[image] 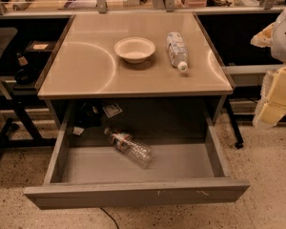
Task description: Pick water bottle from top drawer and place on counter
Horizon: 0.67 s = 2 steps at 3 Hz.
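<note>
The water bottle lies in the top drawer, neck toward ten o'clock. On the worktop: one bowl, one other bottle. At three o'clock the claw; it is open.

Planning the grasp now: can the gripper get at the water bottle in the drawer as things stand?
Probably yes. The drawer is pulled open, the water bottle lies on its side on the floor with nothing over it, and the gripper sits at the right, clear of the counter.
</note>
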Available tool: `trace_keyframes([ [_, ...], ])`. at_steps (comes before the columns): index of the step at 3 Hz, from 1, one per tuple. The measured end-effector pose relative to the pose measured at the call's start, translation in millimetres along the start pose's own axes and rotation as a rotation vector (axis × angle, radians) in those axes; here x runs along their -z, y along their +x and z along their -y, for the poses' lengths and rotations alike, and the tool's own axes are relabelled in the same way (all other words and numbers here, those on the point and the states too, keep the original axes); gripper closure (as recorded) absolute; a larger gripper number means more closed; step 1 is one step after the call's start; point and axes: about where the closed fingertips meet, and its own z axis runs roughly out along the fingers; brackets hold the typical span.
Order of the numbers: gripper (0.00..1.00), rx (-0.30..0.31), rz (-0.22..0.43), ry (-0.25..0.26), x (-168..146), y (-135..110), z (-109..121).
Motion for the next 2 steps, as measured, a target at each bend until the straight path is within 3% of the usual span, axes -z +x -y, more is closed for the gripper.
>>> trace_keyframes([
  [2, 0.00, -0.020, 0.005, 0.002, -5.9, -6.8, -3.2],
])
